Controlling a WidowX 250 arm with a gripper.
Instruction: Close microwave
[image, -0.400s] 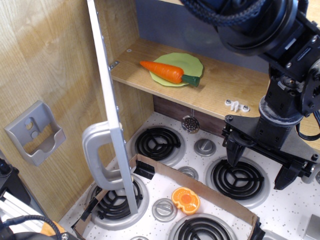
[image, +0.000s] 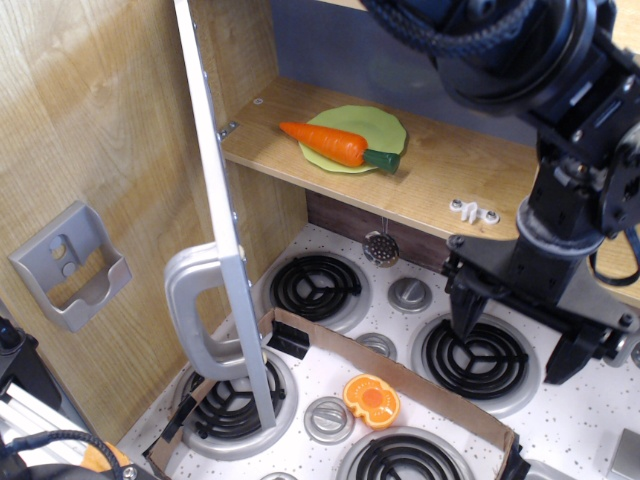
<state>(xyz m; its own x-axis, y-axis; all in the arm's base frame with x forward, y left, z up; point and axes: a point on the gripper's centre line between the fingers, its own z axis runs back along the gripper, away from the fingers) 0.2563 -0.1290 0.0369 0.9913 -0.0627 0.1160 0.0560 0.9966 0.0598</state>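
Observation:
The microwave door (image: 222, 215) stands wide open, seen edge-on at the left, with a grey loop handle (image: 195, 320) on its outer face. Inside, on the wooden shelf (image: 450, 170), an orange carrot (image: 335, 143) lies on a green plate (image: 375, 125). My gripper (image: 512, 342) hangs at the right above the back-right burner, far from the door. Its two black fingers (image: 467, 312) point down, spread apart, with nothing between them.
Below is a toy stove with several black coil burners (image: 315, 285) and grey knobs (image: 409, 294). A cardboard strip (image: 400, 375) crosses the stovetop, with an orange toy (image: 371, 399) beside it. A grey wall holder (image: 70, 262) is mounted at the left.
The arm has barely moved above the burner. The door, carrot and plate have not moved.

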